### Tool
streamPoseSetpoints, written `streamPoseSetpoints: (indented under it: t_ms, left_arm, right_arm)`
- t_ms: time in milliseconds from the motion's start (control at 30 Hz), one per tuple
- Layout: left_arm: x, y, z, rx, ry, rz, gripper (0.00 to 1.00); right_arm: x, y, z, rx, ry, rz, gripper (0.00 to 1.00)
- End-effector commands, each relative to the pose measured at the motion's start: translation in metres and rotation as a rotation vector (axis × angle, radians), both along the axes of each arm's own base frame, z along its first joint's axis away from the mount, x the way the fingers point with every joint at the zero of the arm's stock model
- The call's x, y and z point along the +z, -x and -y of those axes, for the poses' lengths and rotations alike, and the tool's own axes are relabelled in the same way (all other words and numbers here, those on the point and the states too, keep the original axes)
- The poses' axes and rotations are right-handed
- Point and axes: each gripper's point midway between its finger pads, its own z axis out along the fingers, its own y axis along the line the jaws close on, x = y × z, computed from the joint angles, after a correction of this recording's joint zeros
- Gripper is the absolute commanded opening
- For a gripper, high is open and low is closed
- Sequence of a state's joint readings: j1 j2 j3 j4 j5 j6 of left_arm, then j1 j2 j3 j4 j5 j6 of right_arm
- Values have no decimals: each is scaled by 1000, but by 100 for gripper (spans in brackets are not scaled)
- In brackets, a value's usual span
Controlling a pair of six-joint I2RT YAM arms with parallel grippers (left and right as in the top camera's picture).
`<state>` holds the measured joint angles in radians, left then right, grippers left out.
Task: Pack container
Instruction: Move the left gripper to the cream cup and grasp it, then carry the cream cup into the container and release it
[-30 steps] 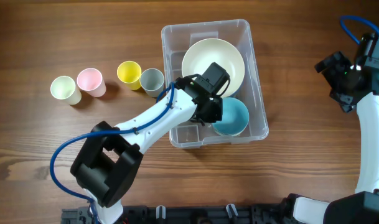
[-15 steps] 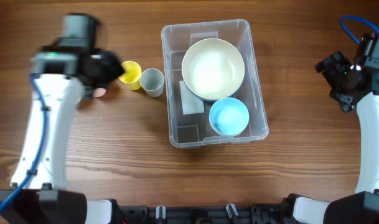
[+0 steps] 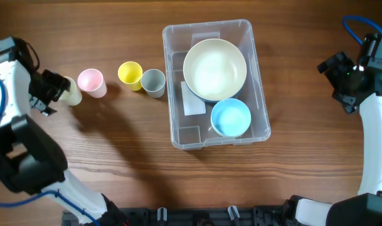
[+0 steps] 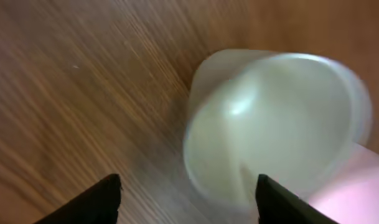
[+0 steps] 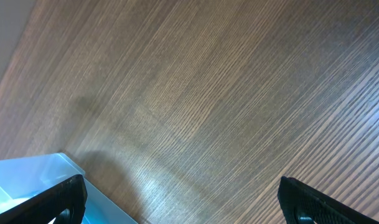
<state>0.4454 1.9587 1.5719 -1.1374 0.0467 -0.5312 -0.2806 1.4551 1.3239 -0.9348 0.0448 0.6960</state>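
Centred on the brown wooden table (image 3: 115,157), the large clear rectangular plastic container (image 3: 206,24) holds a cream round bowl (image 3: 214,69) and a small blue round bowl (image 3: 231,117). The right gripper (image 3: 344,78) hangs released, well right. The left gripper (image 4: 189,193), released, faces a pale cream plastic cup (image 4: 276,124) at left.

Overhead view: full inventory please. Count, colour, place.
container: 1, clear, table centre
large bowl: 1, cream, in the container's far half
small bowl: 1, light blue, in the container's near right corner
label: 1, white, on the container base
cups: 4, in a row left of the container: cream cup, pink cup, yellow cup, grey cup
table: 1, brown wood
left gripper: open, at the cream cup
right gripper: open, over bare table at the right
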Motion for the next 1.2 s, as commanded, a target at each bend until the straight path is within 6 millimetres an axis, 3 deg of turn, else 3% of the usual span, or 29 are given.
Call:
streamPoseSetpoints:
  t_ms: [0, 67, 133, 167, 300, 433, 467, 533, 633, 667, 700, 767, 867, 1033, 1167]
  left_arm:
    - [-28, -1, -1, -20, 25, -48, 61]
    - [-31, 1, -7, -14, 5, -58, 43]
    - [-28, 4, -12, -2, -6, -59, 10]
    - [-26, 6, -15, 6, -9, -60, 4]
    - [2, 29, -26, 110, -6, -58, 4]
    - [62, 34, -15, 109, -38, 74, 4]
    - [83, 29, 3, 76, -11, 148, 4]
    - [128, 16, 64, -121, 42, 306, 4]
    - [154, 13, 130, -347, 45, 383, 4]
    - [161, 14, 165, -472, 50, 406, 4]
    - [164, 17, 198, -576, 55, 413, 4]
    - [163, 23, 246, -731, 44, 414, 4]
    - [147, 33, 318, -938, -31, 395, 4]
    - [106, 50, 362, -937, -82, 266, 4]
    - [76, 54, 372, -931, -91, 171, 4]
  right_arm:
    - [2, -3, 2, -14, -5, 8, 100]
    - [2, -3, 2, -14, -5, 8, 100]
    - [2, -3, 2, -14, -5, 8, 100]
    - [2, -3, 2, -14, -5, 8, 100]
    - [2, -3, 2, -14, -5, 8, 100]
    - [2, -3, 2, -14, -5, 8, 100]
    - [2, -3, 2, -14, -5, 8, 100]
    - [2, -3, 2, -14, -5, 8, 100]
    - [1, -3, 2, -14, -5, 8, 100]
    - [2, -3, 2, -14, -5, 8, 100]
    - [2, -3, 2, -14, -5, 8, 100]
    - [2, -3, 2, -14, -5, 8, 100]
    - [2, -3, 2, -14, -5, 8, 100]
    - [2, -3, 2, -14, -5, 8, 100]
    - [2, -3, 2, -14, -5, 8, 99]
